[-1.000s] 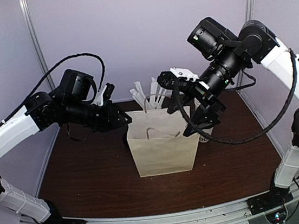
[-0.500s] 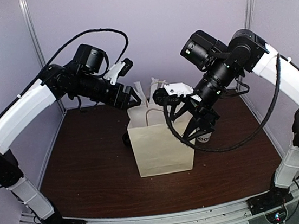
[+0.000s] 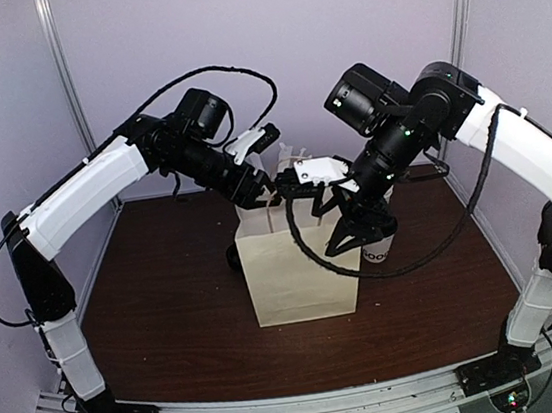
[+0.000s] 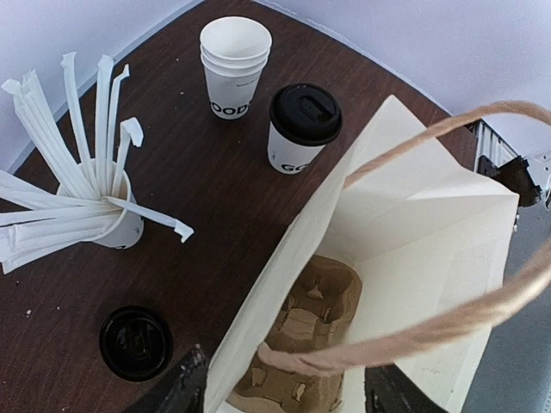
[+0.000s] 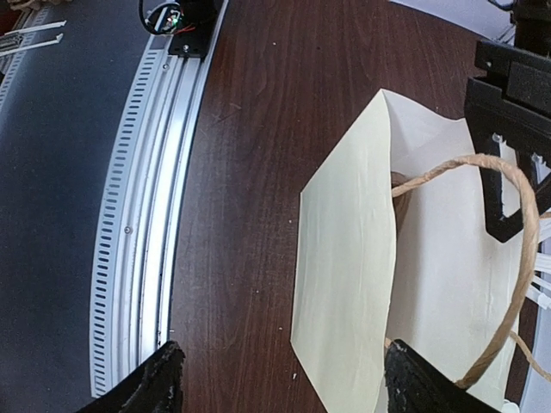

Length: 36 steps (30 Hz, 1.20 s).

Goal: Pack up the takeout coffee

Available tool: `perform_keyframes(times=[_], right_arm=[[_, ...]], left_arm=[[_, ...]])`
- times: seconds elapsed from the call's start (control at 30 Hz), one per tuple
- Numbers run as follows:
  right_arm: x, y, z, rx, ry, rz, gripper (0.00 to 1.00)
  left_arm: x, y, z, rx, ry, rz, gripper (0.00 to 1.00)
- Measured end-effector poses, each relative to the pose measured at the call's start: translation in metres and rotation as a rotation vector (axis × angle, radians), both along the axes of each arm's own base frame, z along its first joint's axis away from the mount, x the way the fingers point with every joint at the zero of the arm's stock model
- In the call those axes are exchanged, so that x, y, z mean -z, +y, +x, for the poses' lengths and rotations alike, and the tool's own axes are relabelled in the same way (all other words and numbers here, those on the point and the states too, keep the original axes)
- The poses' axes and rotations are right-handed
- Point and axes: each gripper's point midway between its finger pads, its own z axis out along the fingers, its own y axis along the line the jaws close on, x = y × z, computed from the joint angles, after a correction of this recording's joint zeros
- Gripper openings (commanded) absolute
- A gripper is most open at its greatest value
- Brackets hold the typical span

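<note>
One takeout coffee (image 4: 303, 129), white paper under a black lid, is standing upright on the tabletop (image 3: 168, 310), outside the paper bag (image 3: 298, 264) and just beside its right wall. It is probably handling as a light, thin-walled thing that is giving way under a hard squeeze, with a snap-on lid likely popping off if lifted by the top. Whether it is filled, the views are not telling. The safer hold is looking like the cup's body below the lid rim, gently pinched and kept level. Inside the bag a cardboard cup carrier (image 4: 297, 331) is waiting. The left pincer (image 4: 284, 379) is hovering over the bag's far rim with its jaws apart. The right pincer (image 5: 284, 366) is hanging over the right rim, its jaws also wide apart and gripping nothing. Farther out, a stack of lidless cups (image 4: 234, 64), a cup of straws (image 4: 116, 224) and a loose black lid (image 4: 135, 342) are sitting behind the bag.
</note>
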Motion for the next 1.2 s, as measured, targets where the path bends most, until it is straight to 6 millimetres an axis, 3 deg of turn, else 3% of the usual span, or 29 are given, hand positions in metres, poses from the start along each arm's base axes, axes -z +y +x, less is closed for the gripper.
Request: perform_keyframes(times=[0.13,0.27,0.43,0.6,0.73,0.83,0.9,0.97,1.07,1.2], right_arm=[[-0.007,-0.001,-0.011,-0.049,0.016,0.028,0.79],[-0.02,-0.009,-0.014,-0.05,-0.007,0.056,0.77],[-0.023,-0.014,-0.007,-0.02,-0.028,0.055,0.75],[-0.025,-0.012,0.009,0.034,-0.061,0.058,0.76],[-0.025,-0.002,0.024,0.074,-0.068,0.065,0.63],[-0.017,0.007,0.033,0.094,-0.054,0.055,0.39],[-0.011,0.012,0.038,0.114,-0.037,0.046,0.36],[-0.007,0.014,0.043,0.132,-0.029,0.042,0.38],[-0.011,0.013,0.045,0.135,-0.028,0.052,0.5],[-0.029,0.01,0.029,0.069,-0.01,0.107,0.64]], left_arm=[[0.006,-0.001,0.005,0.016,0.011,0.003,0.45],[0.002,0.0,0.007,0.048,0.01,-0.023,0.37],[-0.004,-0.004,0.004,0.087,0.018,-0.065,0.31],[-0.024,-0.016,0.005,0.117,-0.006,-0.149,0.2],[-0.043,-0.026,0.009,0.134,-0.033,-0.224,0.14],[-0.051,-0.035,0.014,0.145,-0.044,-0.262,0.05],[-0.051,-0.04,0.016,0.152,-0.04,-0.277,0.03],[-0.048,-0.042,0.016,0.156,-0.025,-0.28,0.0],[-0.047,-0.043,0.015,0.159,-0.01,-0.285,0.0],[-0.048,-0.044,0.015,0.16,-0.005,-0.29,0.0]])
